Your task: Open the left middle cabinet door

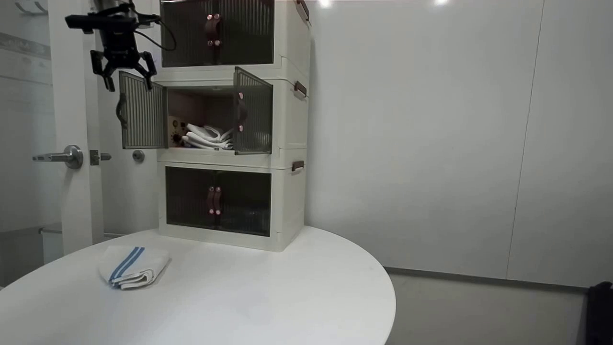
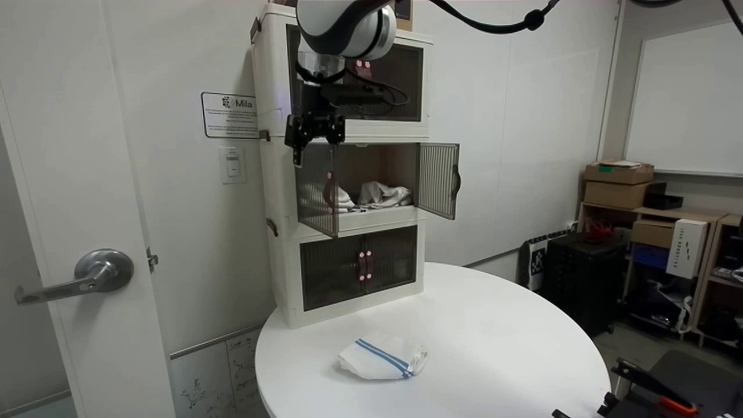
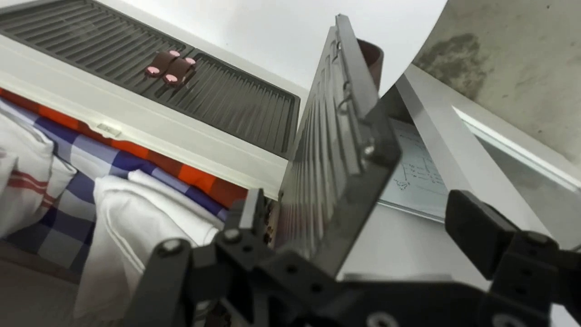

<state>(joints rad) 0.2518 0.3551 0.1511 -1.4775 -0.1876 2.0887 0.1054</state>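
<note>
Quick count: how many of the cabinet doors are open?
2, both on the middle box: the left middle door and the right middle door. The top pair and bottom pair look shut; none seems hidden.

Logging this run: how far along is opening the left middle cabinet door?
Looks done: the left middle cabinet door stands swung out, with white cloths visible inside. In hand: nothing gripped; the gripper is open near the door's top edge, contact unclear. Remaining: probably just backing the gripper clear of that edge.
</note>
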